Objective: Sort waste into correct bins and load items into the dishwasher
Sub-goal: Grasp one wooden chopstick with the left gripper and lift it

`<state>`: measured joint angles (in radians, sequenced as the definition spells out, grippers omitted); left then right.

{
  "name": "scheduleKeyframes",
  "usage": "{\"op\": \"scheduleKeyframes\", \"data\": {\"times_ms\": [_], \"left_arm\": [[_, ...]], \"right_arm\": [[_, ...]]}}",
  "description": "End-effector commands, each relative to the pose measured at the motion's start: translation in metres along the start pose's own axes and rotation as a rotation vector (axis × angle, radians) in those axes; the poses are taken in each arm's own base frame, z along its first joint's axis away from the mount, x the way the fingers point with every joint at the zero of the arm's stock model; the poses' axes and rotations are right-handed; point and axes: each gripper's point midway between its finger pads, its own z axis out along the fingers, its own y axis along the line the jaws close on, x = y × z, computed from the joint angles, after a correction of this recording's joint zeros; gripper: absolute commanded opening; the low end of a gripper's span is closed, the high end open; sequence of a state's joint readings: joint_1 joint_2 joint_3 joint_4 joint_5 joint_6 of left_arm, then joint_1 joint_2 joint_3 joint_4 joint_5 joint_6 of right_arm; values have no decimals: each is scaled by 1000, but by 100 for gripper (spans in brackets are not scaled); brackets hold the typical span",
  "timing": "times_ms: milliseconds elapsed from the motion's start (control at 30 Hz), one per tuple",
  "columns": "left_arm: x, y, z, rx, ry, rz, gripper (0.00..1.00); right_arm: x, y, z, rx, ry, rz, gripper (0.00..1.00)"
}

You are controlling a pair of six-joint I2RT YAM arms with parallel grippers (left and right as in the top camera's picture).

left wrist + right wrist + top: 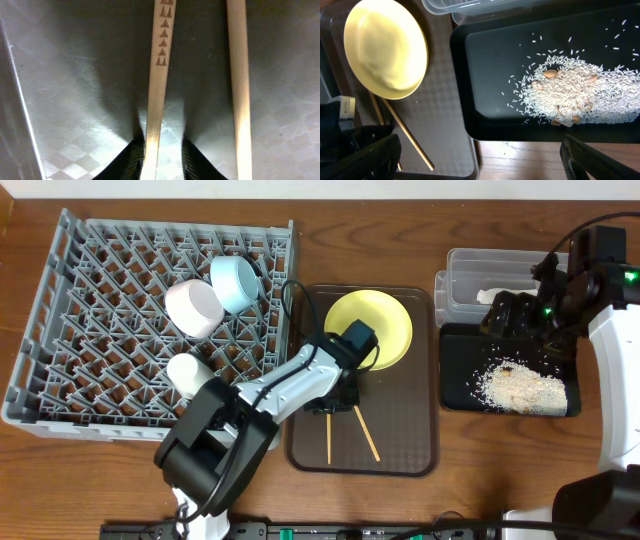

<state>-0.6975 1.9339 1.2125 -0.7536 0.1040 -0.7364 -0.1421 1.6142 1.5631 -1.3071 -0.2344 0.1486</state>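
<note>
At nine o'clock on the counter [480, 470] sits the grey dish rack [70, 330]. It holds the white bowl [193, 307] and the light blue bowl [235, 283] side by side toward its one o'clock corner, with the small white cup [185, 370] at six o'clock of them. In the middle lies the brown serving tray [400, 430]. The yellow plate [385, 320] rests at its twelve o'clock end, and the two wooden chopsticks [329, 438] lie at its six o'clock end, splayed apart. The left hand [163, 155] is low over the tray, its fingers [125, 162] slightly parted astride one of them (a strip of tray shows on one side), so released, not clenched. At three o'clock the clear tub [465, 260] holds the crumpled napkin [493, 295]. The black tray [458, 360] with the rice scraps [520, 388] lies just at six o'clock of the tub. The right hand [512, 315] hovers over where they meet, spread wide and grasping nothing.
</note>
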Motion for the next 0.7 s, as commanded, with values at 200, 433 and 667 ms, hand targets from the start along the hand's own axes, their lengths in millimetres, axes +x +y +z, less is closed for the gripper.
{"op": "scheduleKeyframes", "data": {"times_ms": [200,433,667], "left_arm": [[11,16,32,-85,72,-8,19],[11,18,30,-88,74,-12,10],[-7,18,0,-38,18,9,8]], "right_arm": [[-2,0,-11,-2,-34,-9,99],[-2,0,-11,-2,-34,-9,99],[-2,0,-11,-1,-33,-9,99]]}}
